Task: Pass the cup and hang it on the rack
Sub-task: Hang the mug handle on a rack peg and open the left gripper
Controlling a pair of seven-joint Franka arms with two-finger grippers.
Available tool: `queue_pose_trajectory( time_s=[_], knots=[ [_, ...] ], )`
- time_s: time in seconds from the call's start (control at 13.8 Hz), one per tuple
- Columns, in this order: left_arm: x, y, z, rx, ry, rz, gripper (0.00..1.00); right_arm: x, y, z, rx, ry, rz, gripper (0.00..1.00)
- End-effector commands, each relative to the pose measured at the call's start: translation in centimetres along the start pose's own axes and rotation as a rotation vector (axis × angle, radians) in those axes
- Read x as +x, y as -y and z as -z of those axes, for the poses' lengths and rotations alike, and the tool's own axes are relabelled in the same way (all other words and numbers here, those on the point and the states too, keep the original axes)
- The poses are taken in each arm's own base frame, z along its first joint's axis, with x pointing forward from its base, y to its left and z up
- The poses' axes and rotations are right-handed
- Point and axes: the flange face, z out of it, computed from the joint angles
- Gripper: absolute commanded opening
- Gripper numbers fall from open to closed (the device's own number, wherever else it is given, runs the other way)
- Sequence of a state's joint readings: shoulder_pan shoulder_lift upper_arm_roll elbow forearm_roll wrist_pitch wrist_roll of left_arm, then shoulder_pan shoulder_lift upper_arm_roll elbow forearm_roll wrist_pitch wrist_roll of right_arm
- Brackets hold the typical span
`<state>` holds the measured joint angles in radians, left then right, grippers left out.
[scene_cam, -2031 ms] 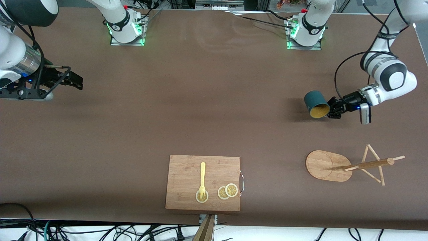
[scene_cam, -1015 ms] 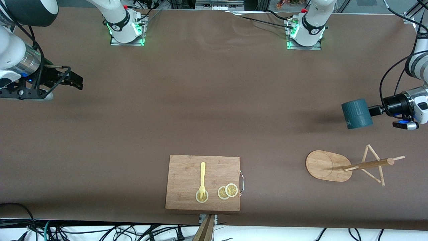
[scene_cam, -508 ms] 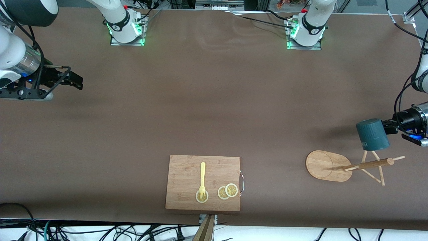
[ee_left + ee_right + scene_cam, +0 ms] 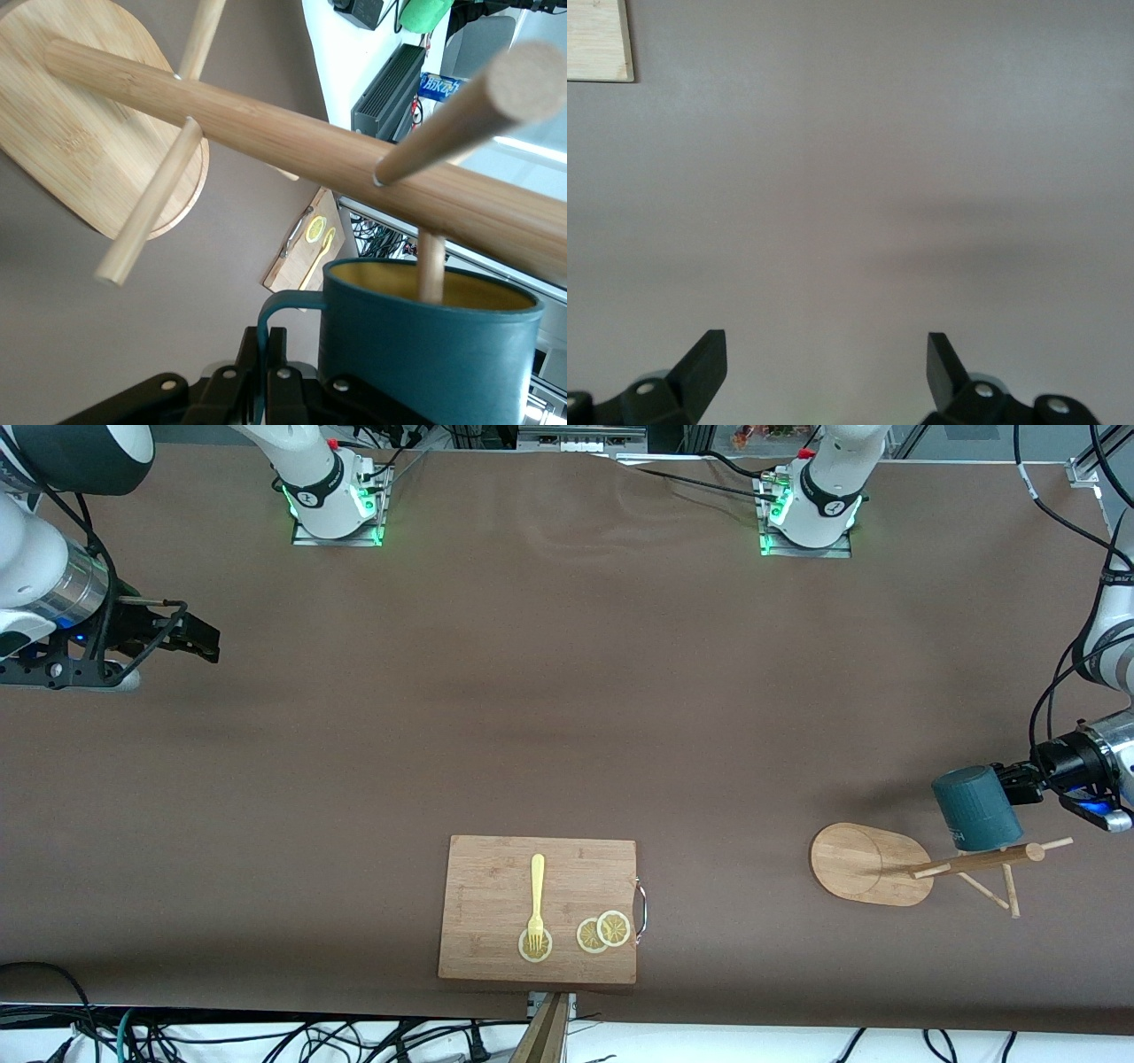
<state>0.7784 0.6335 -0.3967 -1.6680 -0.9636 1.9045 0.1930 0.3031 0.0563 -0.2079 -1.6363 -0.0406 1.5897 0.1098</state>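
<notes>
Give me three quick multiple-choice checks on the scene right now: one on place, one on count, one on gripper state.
1. Where is the cup?
A. On the cutting board
B. Over the rack's pegs, in the left gripper
C. In the right gripper

2. How many lemon slices lie on the cutting board?
A. One
B. Three
C. Five

3. How does the right gripper stand?
A. Open and empty
B. Shut on the fork
C. Shut on the cup

Answers: 1 B, the left gripper pinches the handle above the rack. 2 B, one under the fork, two beside it. 3 A, its fingers stand apart with nothing between.
</notes>
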Motion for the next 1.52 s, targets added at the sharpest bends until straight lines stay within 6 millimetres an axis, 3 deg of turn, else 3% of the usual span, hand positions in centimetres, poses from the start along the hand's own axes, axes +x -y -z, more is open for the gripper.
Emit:
queue_pose_trajectory(
  time_s=[0.0, 0.36, 0.44, 0.51, 0.58, 0.8, 0.87, 1.23, 1.45],
  knots=[
    [0.8, -0.7, 0.4, 0.018, -0.027, 0.004, 0.0, -0.1, 0.0, 0.5, -0.008, 0.002, -0.009, 1.0],
    [0.8, -0.6, 0.3, 0.035, -0.028, -0.008, 0.0, -0.1, 0.0, 0.5, -0.008, 0.002, -0.009, 1.0],
    [0.9, -0.5, 0.2, 0.033, -0.028, -0.001, 0.13, -0.1, 0.0, 0.5, -0.008, 0.002, -0.009, 1.0],
    [1.0, -0.3, 0.1, 0.031, -0.026, 0.005, 0.35, -0.1, 0.0, 0.5, -0.008, 0.002, -0.009, 1.0],
    [1.0, -0.2, 0.2, 0.031, -0.026, 0.007, 0.35, -0.1, 0.0, 0.5, -0.008, 0.002, -0.009, 1.0],
    [1.1, 0.3, 0.6, 0.034, -0.032, 0.014, 0.62, -0.1, 0.0, 0.5, -0.008, 0.002, -0.009, 1.0],
    [1.2, 0.4, 1.0, 0.035, -0.038, 0.013, 0.98, -0.1, 0.1, 0.5, -0.008, 0.002, -0.008, 1.0],
    [1.3, 2.4, 4.6, 0.108, -0.056, 0.013, 1.0, -0.1, 0.0, 0.5, -0.008, 0.002, -0.009, 1.0],
    [0.9, 2.9, 5.4, 0.097, -0.017, 0.028, 1.0, -0.1, 0.1, 0.5, -0.008, 0.002, -0.008, 1.0]
  ],
)
